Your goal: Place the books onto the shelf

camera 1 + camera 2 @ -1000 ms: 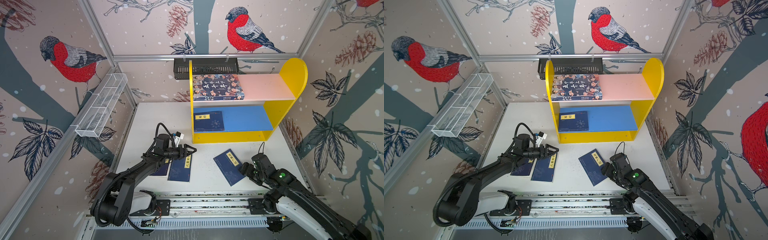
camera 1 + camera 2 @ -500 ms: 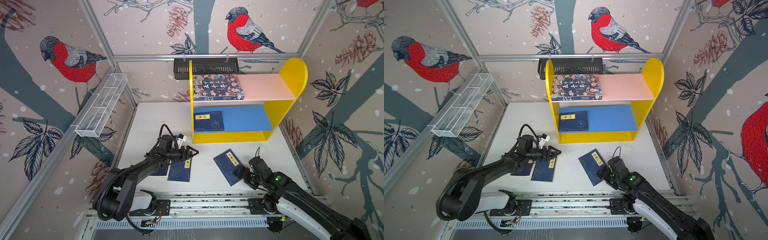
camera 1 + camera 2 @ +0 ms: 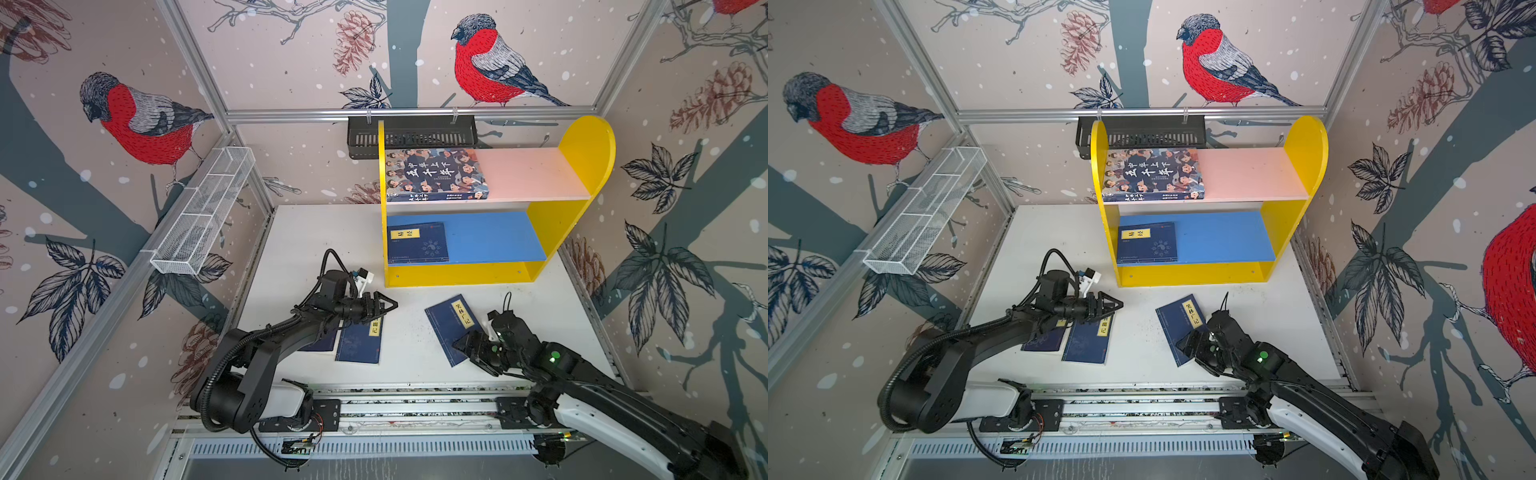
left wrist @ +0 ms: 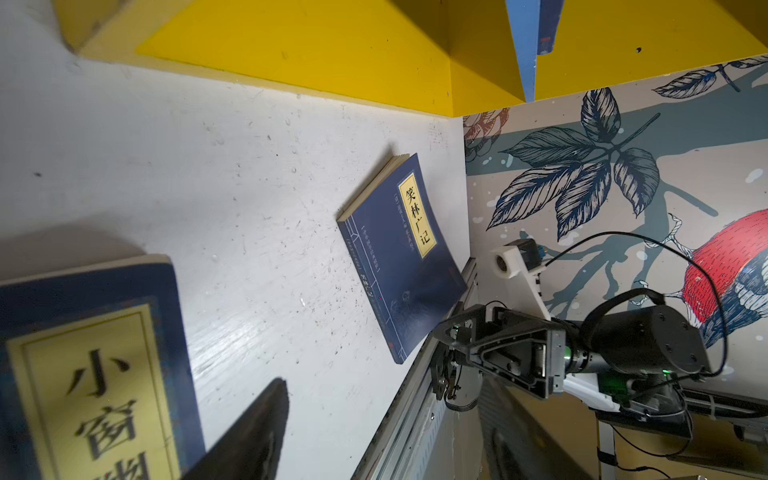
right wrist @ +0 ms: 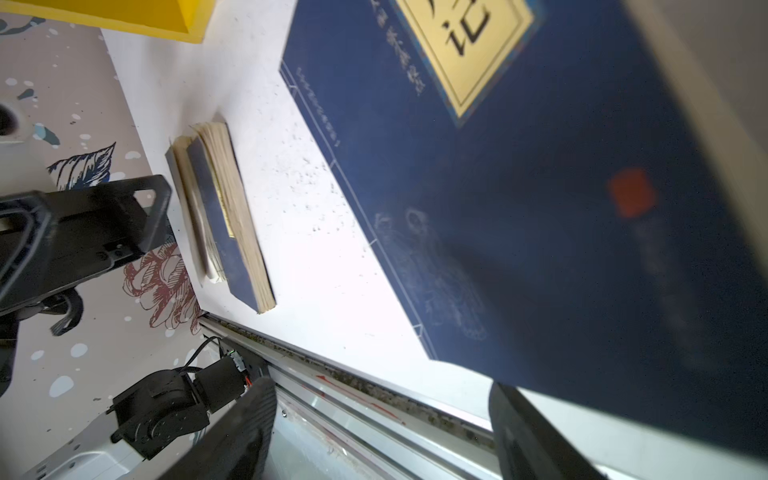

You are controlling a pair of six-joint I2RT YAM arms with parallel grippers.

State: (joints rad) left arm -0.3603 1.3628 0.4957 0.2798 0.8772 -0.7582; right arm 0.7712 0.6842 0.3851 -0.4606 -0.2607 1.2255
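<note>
1. Right gripper (image 3: 468,350): nearest item, well in front of the shelf (image 3: 590,149). The jaws are wide apart and hold nothing. In the right wrist view its fingertips (image 5: 523,428) flank the near corner of item 2. Contact cannot be told.
2. Lone paperback (image 3: 451,332), navy: lies flat on the white tabletop (image 3: 311,232), in front of the shelf's middle. Its long axis is slanted, with the yellow-label end toward the shelf. The right gripper hides the right-hand corner in both top views.
3. Left gripper (image 3: 384,306): in front of the shelf's straight side panel. The jaws are apart and empty, pointing along the shelf front. It hangs above the label end of item 4. The left wrist view shows both of its fingers (image 4: 249,428), cut off at the frame edge.
4. Top paperback (image 3: 359,343): its long axis points almost straight at the shelf, label end nearest. It overlaps the under paperback (image 3: 318,343), which is mostly hidden beneath the left arm.
5. Shelved paperback (image 3: 417,245): lies flat on the shelf's blue lower board, against the straight panel. Its long axis is hard to judge.
6. Cartoon-face book (image 3: 434,172): lies flat on the shelf's pink upper board, against the same panel. Its spine runs along the front edge and its long axis along the board.
</note>
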